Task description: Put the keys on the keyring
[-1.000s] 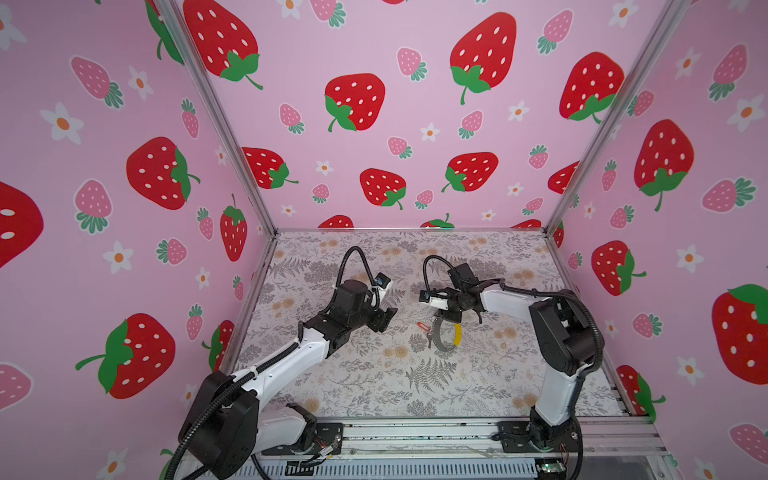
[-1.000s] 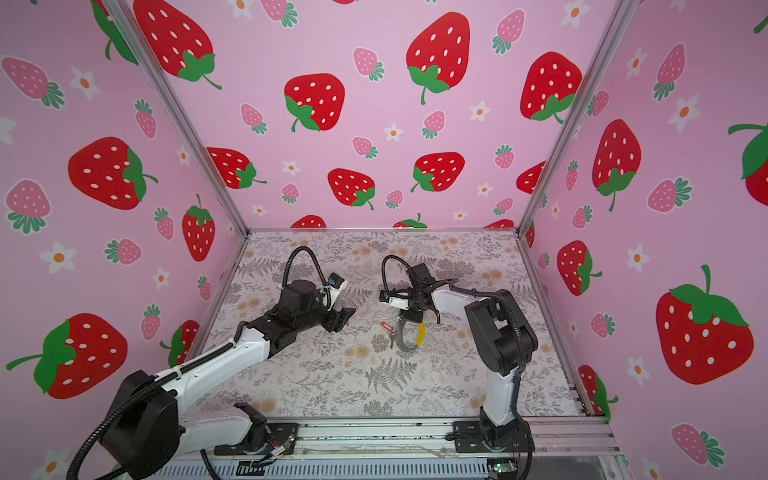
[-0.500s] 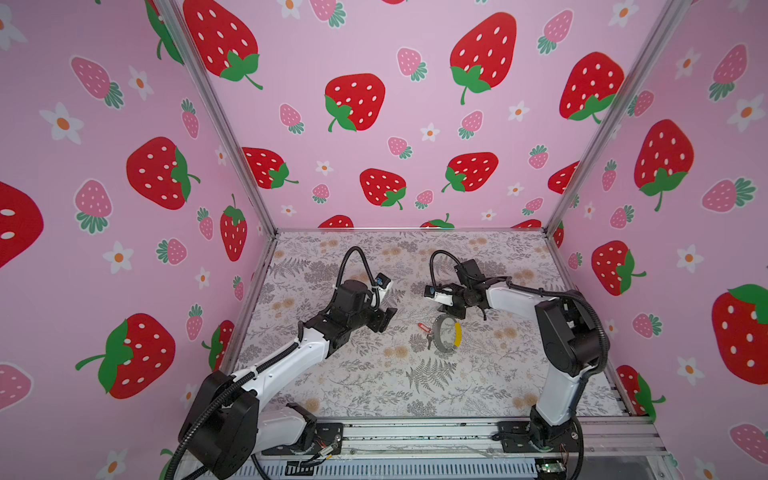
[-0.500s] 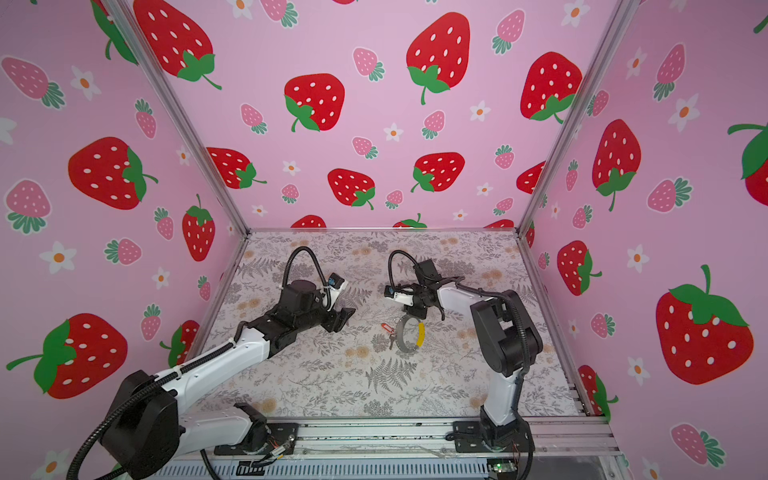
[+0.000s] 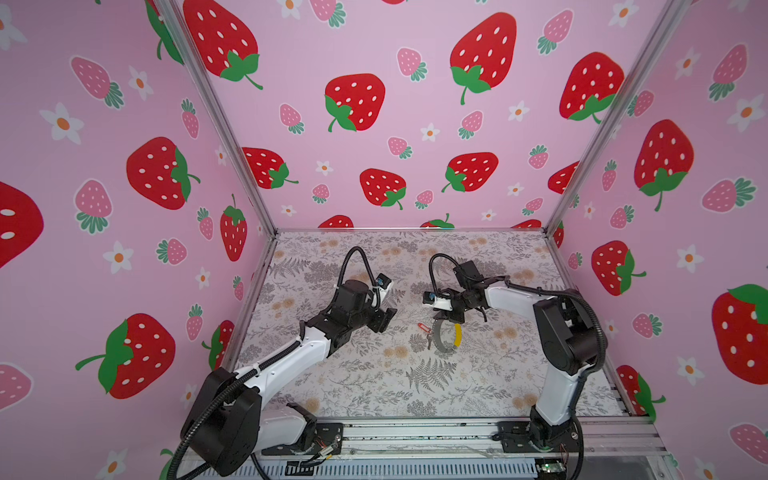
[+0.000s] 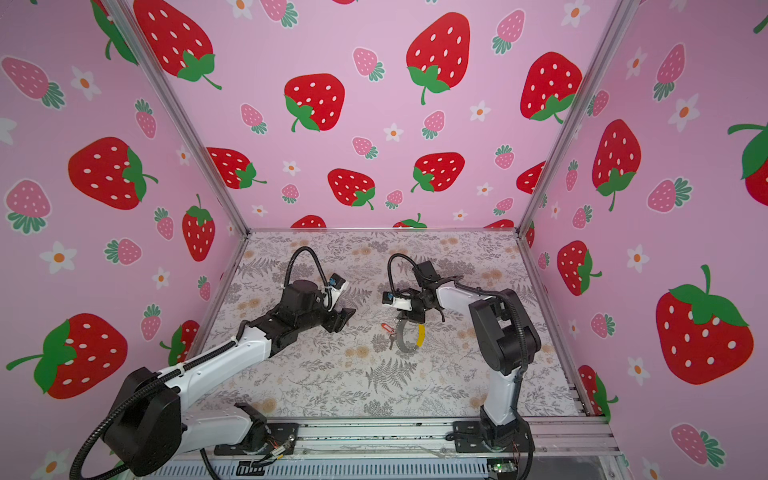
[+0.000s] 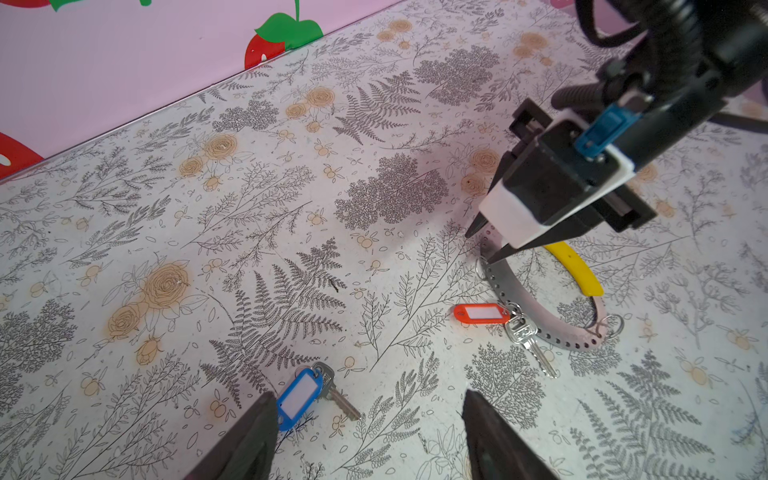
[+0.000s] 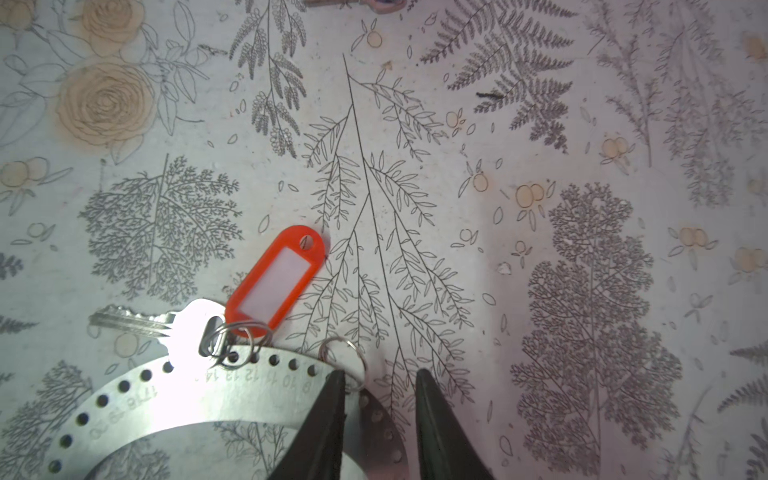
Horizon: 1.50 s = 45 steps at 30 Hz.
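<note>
On the floral tabletop [image 5: 374,386], mid-floor in both top views, the left gripper [image 7: 368,399] hovers with jaws wide apart still well clear of the blue-tagged key [image 7: 332,390], seemingly lined up to pick it. At its 3 o'clock, the right gripper [image 7: 482,246] stands tip-down, jaws slightly apart astride the keyring [image 7: 498,286], apparently steadying it for threading; no pinch shows. Its yellow section [image 5: 457,335] faces 3 o'clock. At the hoop's 9 o'clock, the red-tagged key [image 8: 183,328] already hangs on the rim by a small split ring [image 8: 237,336].
</note>
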Each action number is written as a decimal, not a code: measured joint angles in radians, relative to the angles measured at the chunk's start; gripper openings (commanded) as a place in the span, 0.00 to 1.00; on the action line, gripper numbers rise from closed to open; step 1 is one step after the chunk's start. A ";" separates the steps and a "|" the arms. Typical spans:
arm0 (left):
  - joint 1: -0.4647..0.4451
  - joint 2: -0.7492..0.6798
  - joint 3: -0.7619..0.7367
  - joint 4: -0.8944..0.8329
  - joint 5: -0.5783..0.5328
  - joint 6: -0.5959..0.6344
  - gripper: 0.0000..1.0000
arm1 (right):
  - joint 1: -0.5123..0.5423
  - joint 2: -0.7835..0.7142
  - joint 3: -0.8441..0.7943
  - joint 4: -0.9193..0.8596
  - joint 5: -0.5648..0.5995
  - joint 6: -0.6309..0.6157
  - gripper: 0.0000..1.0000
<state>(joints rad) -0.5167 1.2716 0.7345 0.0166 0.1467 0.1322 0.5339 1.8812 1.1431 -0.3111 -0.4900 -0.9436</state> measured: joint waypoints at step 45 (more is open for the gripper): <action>-0.001 0.028 0.009 0.000 0.001 -0.011 0.70 | 0.080 -0.092 -0.084 0.092 0.120 0.021 0.01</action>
<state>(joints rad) -0.5175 1.2995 0.7437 0.0170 0.1478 0.1207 0.6140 1.7893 1.0595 -0.2195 -0.3698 -0.9226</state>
